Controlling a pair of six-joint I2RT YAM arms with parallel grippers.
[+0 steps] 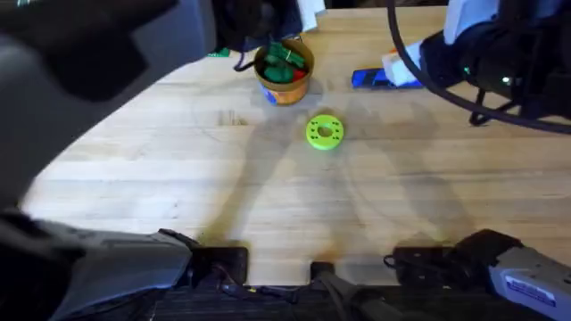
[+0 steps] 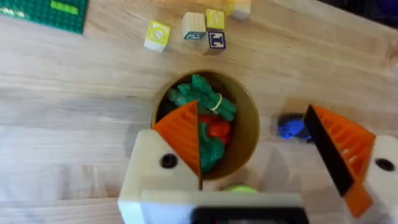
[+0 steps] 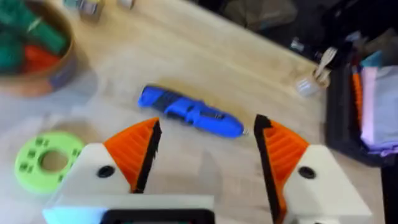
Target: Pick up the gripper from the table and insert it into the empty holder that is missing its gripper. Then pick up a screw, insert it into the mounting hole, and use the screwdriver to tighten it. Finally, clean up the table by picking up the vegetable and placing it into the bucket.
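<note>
The yellow-orange bucket [image 1: 284, 87] [image 2: 245, 134] [image 3: 43, 78] stands at the back of the table [image 1: 268, 196]. Inside it lies a dark green vegetable [image 2: 200, 94] [image 1: 278, 61] beside a red piece. My left gripper [image 2: 252, 115] hangs open right over the bucket, its orange-padded fingers [image 2: 183, 127] holding nothing. The blue screwdriver [image 1: 384, 78] [image 3: 189, 112] [image 2: 291, 127] lies flat to the right of the bucket. My right gripper [image 3: 206, 123] is open and empty, just short of the screwdriver. The loose gripper, the holder and the screw are out of view.
A lime-green ring disc [image 1: 323, 132] [image 3: 46, 158] lies in front of the bucket. Letter blocks [image 2: 194, 28] and a green baseplate [image 2: 46, 12] sit behind it. Dark equipment [image 3: 364, 99] stands at the table's right edge.
</note>
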